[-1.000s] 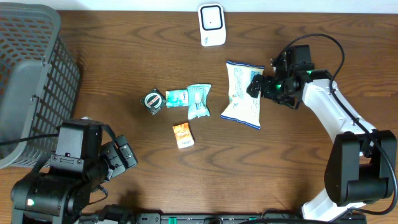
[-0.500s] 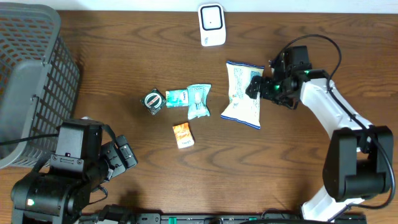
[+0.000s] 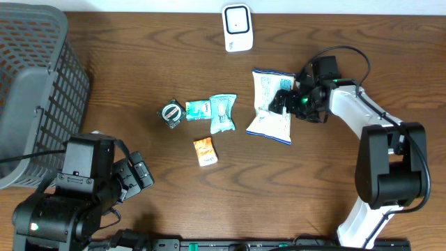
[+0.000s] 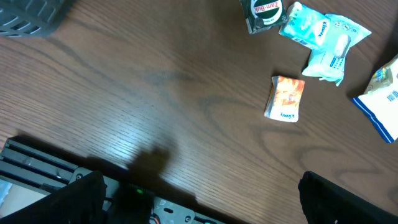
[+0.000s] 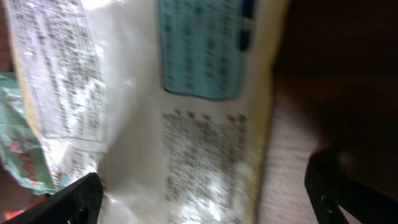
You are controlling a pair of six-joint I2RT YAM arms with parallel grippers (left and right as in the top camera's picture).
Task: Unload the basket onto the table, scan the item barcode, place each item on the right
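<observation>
A white-and-blue crinkly plastic snack bag (image 3: 270, 104) lies flat on the dark wooden bench (image 3: 139, 70), right of centre. Its long axis runs away from the robot. The right pincer (image 3: 284, 100) is over the bag's right edge, spread wide and gripping nothing. The left pincer (image 3: 138, 176), also wide open and empty, sits well apart at the near-left corner, so the right arm is nearer.

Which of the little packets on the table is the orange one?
The small orange packet, lying apart from the others. The teal packets are green-blue; the big bag is white and blue.
</observation>
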